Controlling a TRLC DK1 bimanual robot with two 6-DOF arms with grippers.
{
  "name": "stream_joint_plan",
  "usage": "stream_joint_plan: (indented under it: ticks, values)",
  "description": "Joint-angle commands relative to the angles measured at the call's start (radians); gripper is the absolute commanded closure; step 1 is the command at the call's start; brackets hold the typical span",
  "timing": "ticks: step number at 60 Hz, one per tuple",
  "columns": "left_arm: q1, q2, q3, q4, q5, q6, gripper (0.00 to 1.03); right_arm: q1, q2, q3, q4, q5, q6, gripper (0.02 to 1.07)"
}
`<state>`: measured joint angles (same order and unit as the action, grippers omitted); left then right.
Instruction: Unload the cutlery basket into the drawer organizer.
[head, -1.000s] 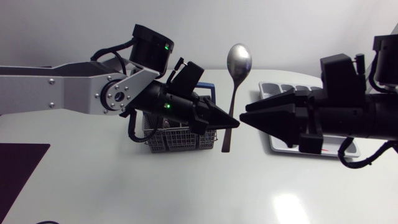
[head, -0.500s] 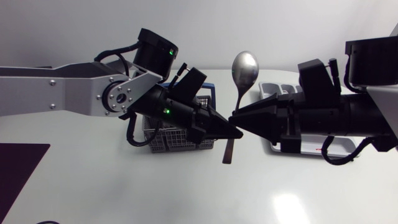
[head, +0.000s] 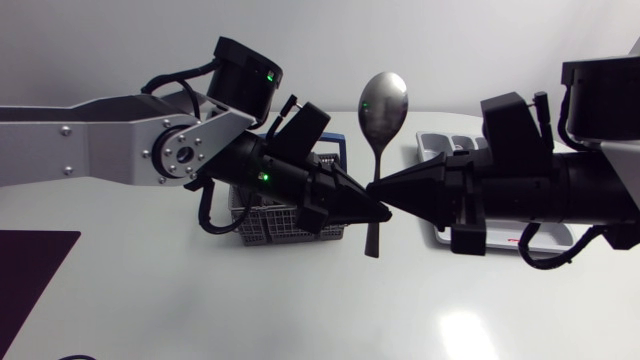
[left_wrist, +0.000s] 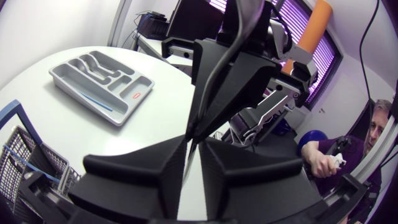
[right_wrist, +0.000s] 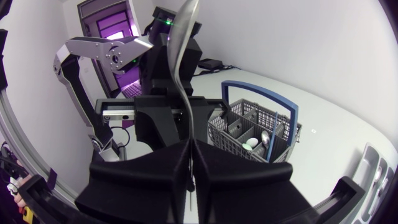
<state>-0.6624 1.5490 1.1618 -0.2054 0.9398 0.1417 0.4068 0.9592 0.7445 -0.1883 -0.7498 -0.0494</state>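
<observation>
A spoon (head: 383, 100) is held up over the worktop (head: 300, 300).
The left gripper (head: 372, 212) and the right gripper (head: 388, 190) both pinch its handle with their fingers, bowl end up, between the cutlery basket (head: 270, 225) and the drawer organizer (head: 440, 145).

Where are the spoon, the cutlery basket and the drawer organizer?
spoon (head: 384, 100), head view, on its bowl.
cutlery basket (right_wrist: 233, 138), right wrist view, on its grey mesh wall.
drawer organizer (left_wrist: 65, 78), left wrist view, on its near outer wall.
</observation>
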Motion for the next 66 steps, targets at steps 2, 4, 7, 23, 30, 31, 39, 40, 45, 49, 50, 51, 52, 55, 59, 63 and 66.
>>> stream_joint_plan:
  ticks: [2, 4, 7, 23, 30, 31, 39, 40, 45, 49, 50, 51, 52, 55, 59, 63, 66]
  values:
    - [0.003, -0.049, -0.021, -0.038, -0.041, 0.027, 0.39, -0.003, -0.02, 0.018, -0.025, 0.023, 0.0, 1.01]
    - [0.009, -0.055, -0.025, -0.065, -0.062, 0.048, 0.31, -0.011, -0.027, 0.016, -0.033, 0.024, 0.0, 1.01]
    - [0.018, -0.061, -0.031, -0.092, -0.082, 0.073, 0.24, -0.023, -0.036, 0.013, -0.04, 0.03, 0.0, 1.01]
    - [0.092, -0.125, -0.099, -0.141, -0.392, 0.187, 0.15, -0.252, 0.015, 0.021, -0.033, 0.144, -0.006, 1.01]
    - [0.08, -0.141, -0.12, -0.132, -0.544, 0.203, 0.14, -0.287, 0.116, 0.044, 0.015, 0.351, -0.041, 1.01]
    - [0.078, -0.141, -0.12, -0.132, -0.553, 0.205, 0.14, -0.298, 0.139, 0.053, 0.02, 0.362, -0.041, 1.01]
    - [0.043, -0.139, -0.126, -0.129, -0.671, 0.225, 0.14, -0.388, 0.319, 0.135, 0.062, 0.454, -0.035, 1.01]
    - [0.04, -0.139, -0.126, -0.129, -0.681, 0.226, 0.14, -0.398, 0.343, 0.148, 0.07, 0.475, -0.035, 1.01]
    - [0.029, -0.139, -0.132, -0.117, -0.713, 0.233, 0.14, -0.438, 0.47, 0.234, 0.096, 0.567, -0.035, 1.01]
    - [0.027, -0.139, -0.132, -0.112, -0.722, 0.233, 0.14, -0.454, 0.549, 0.296, 0.095, 0.615, -0.033, 1.01]
    - [0.027, -0.139, -0.132, -0.109, -0.723, 0.233, 0.14, -0.459, 0.567, 0.311, 0.095, 0.629, -0.033, 1.01]
    - [0.029, -0.139, -0.132, -0.108, -0.725, 0.233, 0.14, -0.462, 0.584, 0.325, 0.095, 0.644, -0.035, 1.01]
    - [0.029, -0.139, -0.132, -0.106, -0.727, 0.233, 0.14, -0.464, 0.602, 0.339, 0.095, 0.658, -0.035, 1.01]
    - [0.03, -0.139, -0.131, -0.1, -0.736, 0.234, 0.14, -0.474, 0.655, 0.38, 0.096, 0.698, -0.033, 1.01]
    - [0.032, -0.141, -0.132, -0.094, -0.743, 0.24, 0.14, -0.484, 0.745, 0.461, 0.07, 0.742, -0.032, 1.01]
    - [0.034, -0.142, -0.134, -0.092, -0.743, 0.246, 0.14, -0.491, 0.813, 0.52, 0.064, 0.796, -0.033, 1.01]
    - [0.034, -0.142, -0.139, -0.092, -0.743, 0.254, 0.14, -0.499, 0.859, 0.563, 0.046, 0.822, -0.033, 1.01]
